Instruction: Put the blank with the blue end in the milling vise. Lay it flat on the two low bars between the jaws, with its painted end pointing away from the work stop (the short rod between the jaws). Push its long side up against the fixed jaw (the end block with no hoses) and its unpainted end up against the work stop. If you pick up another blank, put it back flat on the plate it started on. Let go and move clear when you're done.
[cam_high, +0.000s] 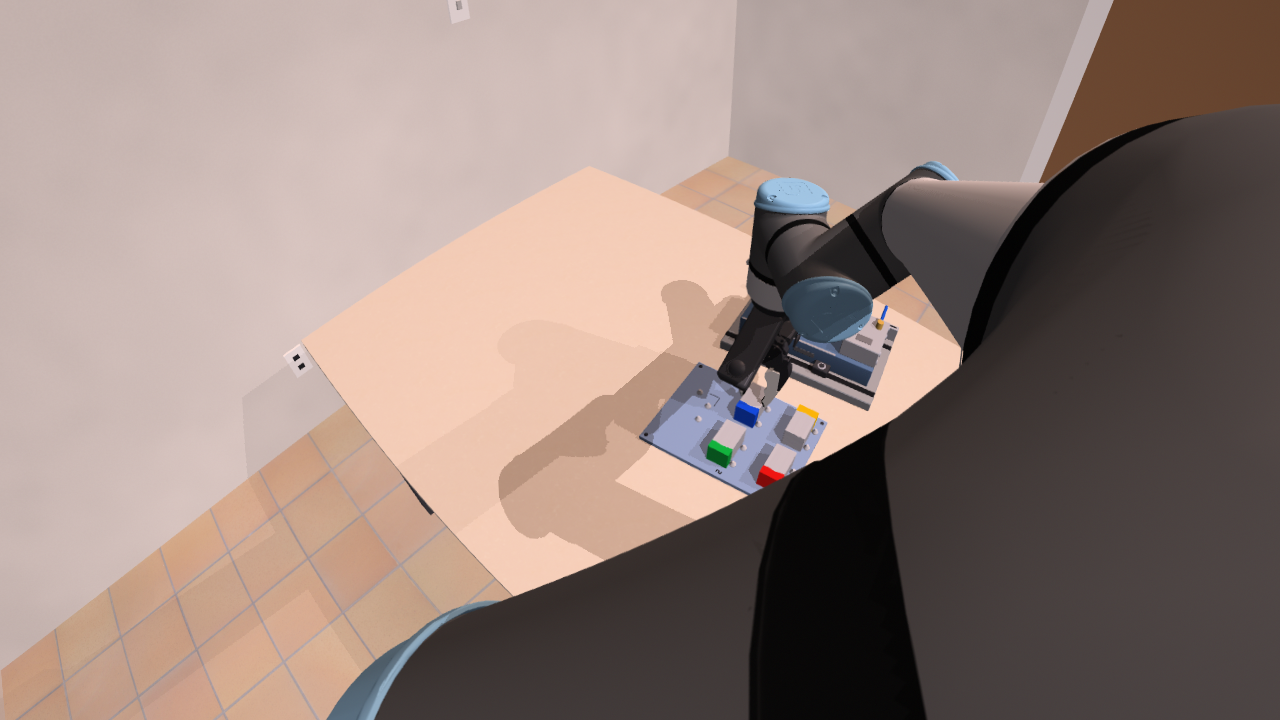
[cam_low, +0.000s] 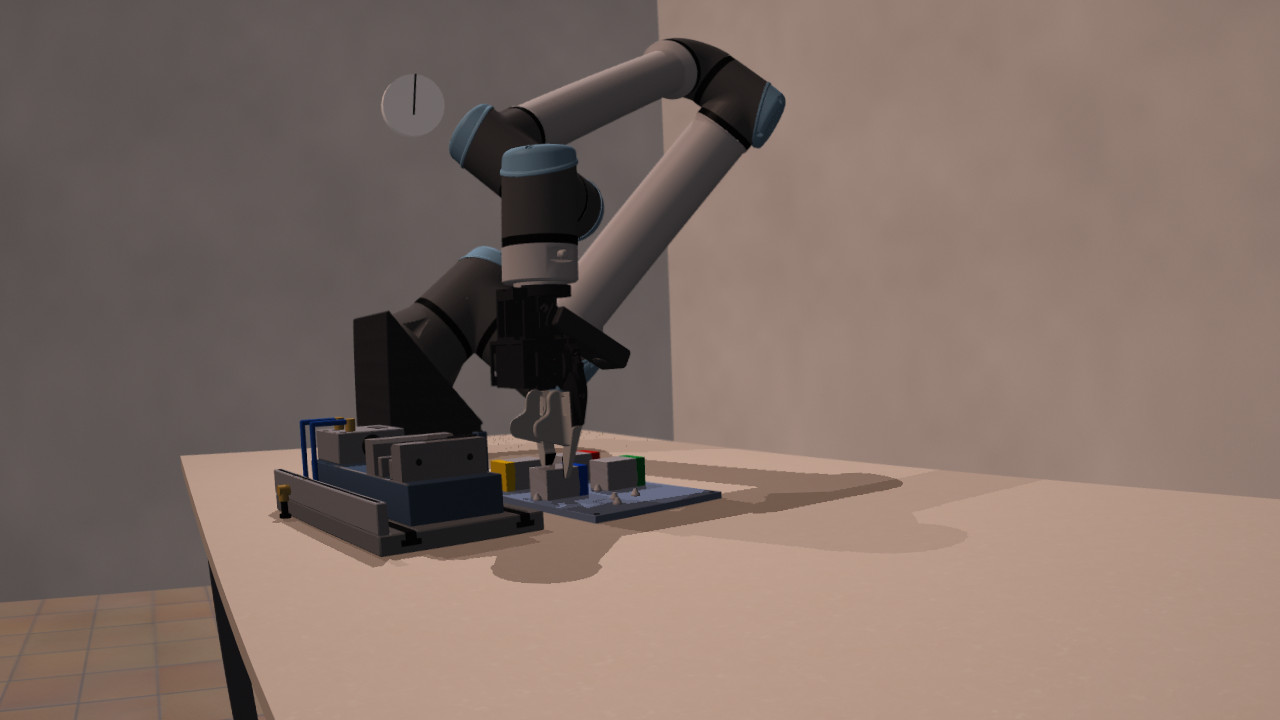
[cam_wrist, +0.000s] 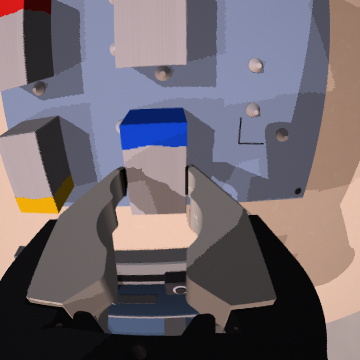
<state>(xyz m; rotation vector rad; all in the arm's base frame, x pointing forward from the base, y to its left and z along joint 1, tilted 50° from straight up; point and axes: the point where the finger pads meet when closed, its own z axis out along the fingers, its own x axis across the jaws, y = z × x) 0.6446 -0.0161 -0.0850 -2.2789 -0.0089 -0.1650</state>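
1. While the arm reaches straight down over the plate (cam_wrist: 295, 75), the fingers of the gripper (cam_wrist: 155, 187) are clamped on the grey, unpainted half of the blue-ended blank (cam_wrist: 154, 150), one finger flat against each long side.
2. That blank lies on the plate, with its blue end pointing away from the gripper.
3. Around it on the plate lie the yellow-ended blank (cam_wrist: 37, 165), the red-ended blank (cam_wrist: 22, 40) and the green-ended blank (cam_high: 725, 441).
4. Beside the plate on the tabletop (cam_low: 805, 608) stands the vise (cam_low: 420, 483), with nothing seen between its jaws.
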